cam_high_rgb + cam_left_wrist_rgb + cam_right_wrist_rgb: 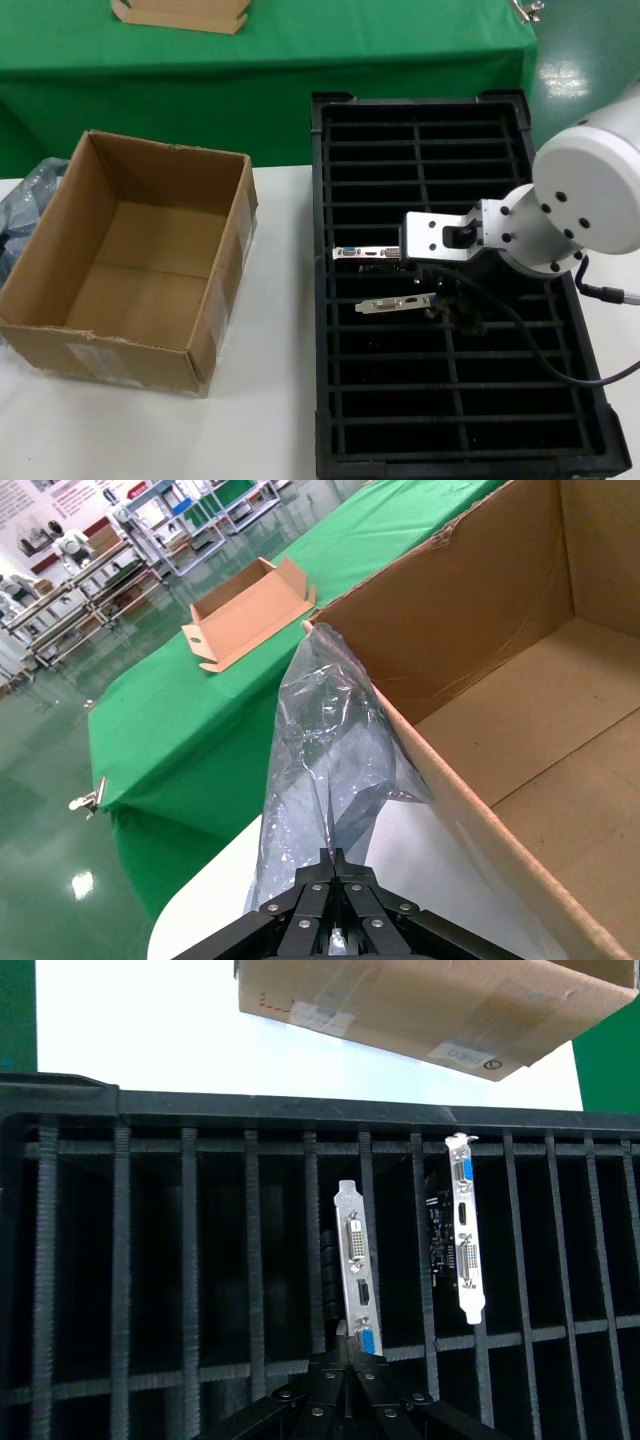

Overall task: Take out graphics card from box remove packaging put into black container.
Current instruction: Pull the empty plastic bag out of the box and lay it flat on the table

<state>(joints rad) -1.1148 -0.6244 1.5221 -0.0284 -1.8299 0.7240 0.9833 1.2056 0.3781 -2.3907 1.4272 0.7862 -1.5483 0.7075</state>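
My right gripper (347, 1353) is over the black container (330, 400), shut on the near end of a graphics card (356, 1260) that stands on edge in a slot; the card also shows in the head view (395, 303). A second graphics card (465, 1230) stands two slots away, and shows in the head view too (362, 252). My left gripper (335, 858) is shut on the crinkled grey packaging (320, 740) beside the outer wall of the box (480, 630). The box (130, 270) is open and empty; the packaging (30, 195) lies at its far left side.
A flat tan cardboard tray (180, 12) lies on the green table (300, 45) behind; it also shows in the left wrist view (250, 610). The white table (260, 420) runs between the box and the black container. The right arm's cable (540, 350) hangs over the container.
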